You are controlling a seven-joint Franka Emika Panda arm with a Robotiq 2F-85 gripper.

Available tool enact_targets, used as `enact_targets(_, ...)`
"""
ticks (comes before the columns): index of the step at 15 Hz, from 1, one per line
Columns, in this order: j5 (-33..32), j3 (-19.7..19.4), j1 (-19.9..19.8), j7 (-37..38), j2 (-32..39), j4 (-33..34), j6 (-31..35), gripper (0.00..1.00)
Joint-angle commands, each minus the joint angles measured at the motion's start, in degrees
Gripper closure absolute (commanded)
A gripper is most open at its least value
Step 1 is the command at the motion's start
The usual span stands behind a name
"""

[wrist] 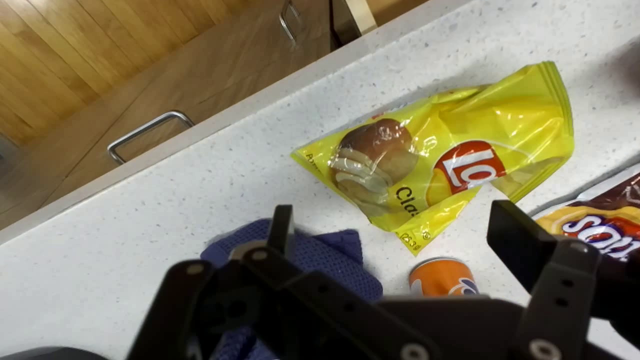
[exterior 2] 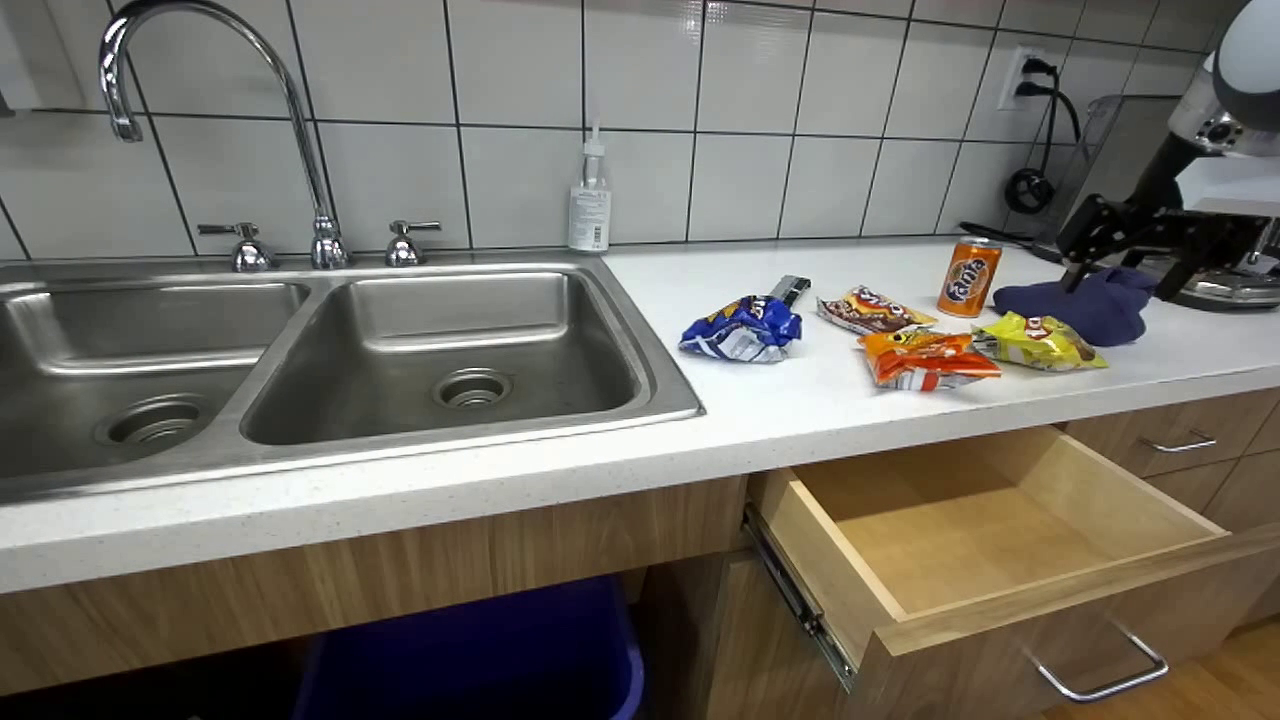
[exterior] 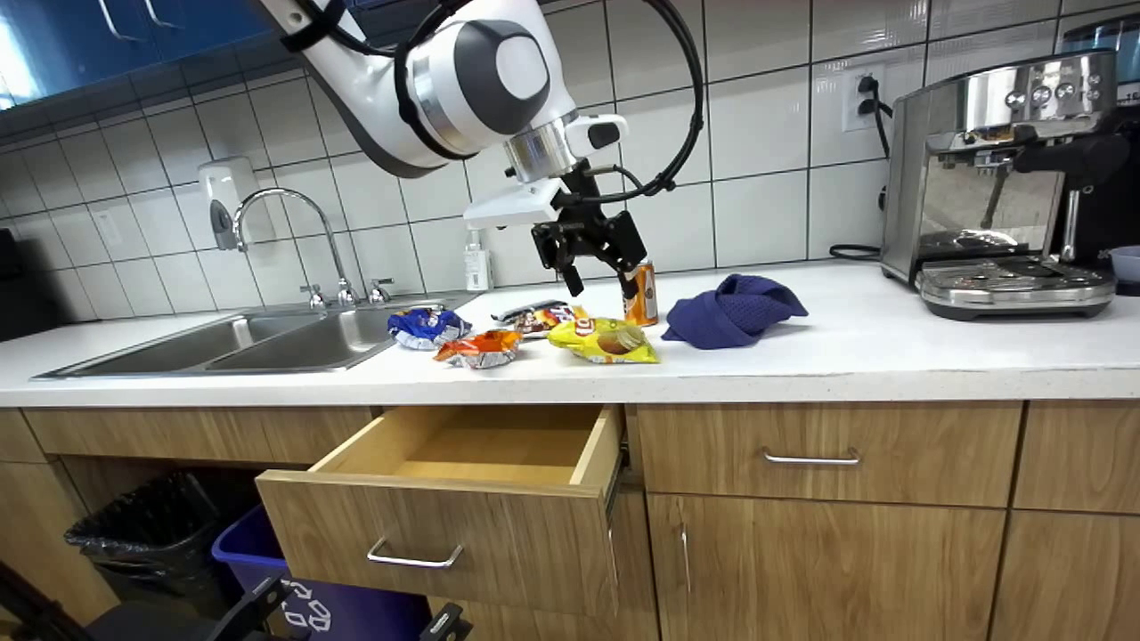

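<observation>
Kitchen countertop [exterior: 855, 361]: white, tiled wall [exterior: 757, 125] along back edge; sink [exterior 2: 668, 395] set into one end, coffee machine [exterior: 957, 205] toward the other.
Gripper [exterior: 603, 285]: mine hangs over countertop, jaws spread apart, nothing between them, no contact that I can see.
Yellow chip bag [wrist: 465, 130]: near countertop's front edge, printed face up; in wrist view I see it just beyond the gap between my fingertips. Not picked up.
Orange can [exterior 2: 968, 278]: upright, farther from front edge than yellow bag.
Navy cloth [exterior: 735, 312]: bunched beside can, coffee-machine side.
Orange bag [exterior 2: 925, 362]: near front edge, sink side of yellow one.
Brown candy bag [exterior 2: 872, 310]: farther back than orange bag.
Blue bag [exterior 2: 745, 330]: near sink; dark slim object [exterior 2: 792, 290] behind it, can't identify.
Drawer [exterior: 445, 530]: pulled out below front edge; I'd call that part done.
Bags, all four: on countertop, none gripped; I judge any picking up as not yet done.
</observation>
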Motion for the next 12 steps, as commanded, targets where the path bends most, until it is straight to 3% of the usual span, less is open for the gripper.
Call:
enact_targets(1, -0.08, -0.48, 0.04, -0.01, 3.91, 4.68, -0.04, 0.0)
enact_targets(12, 0.39, -0.55, 0.35, -0.35, 2.87, 2.71, 0.04, 0.0)
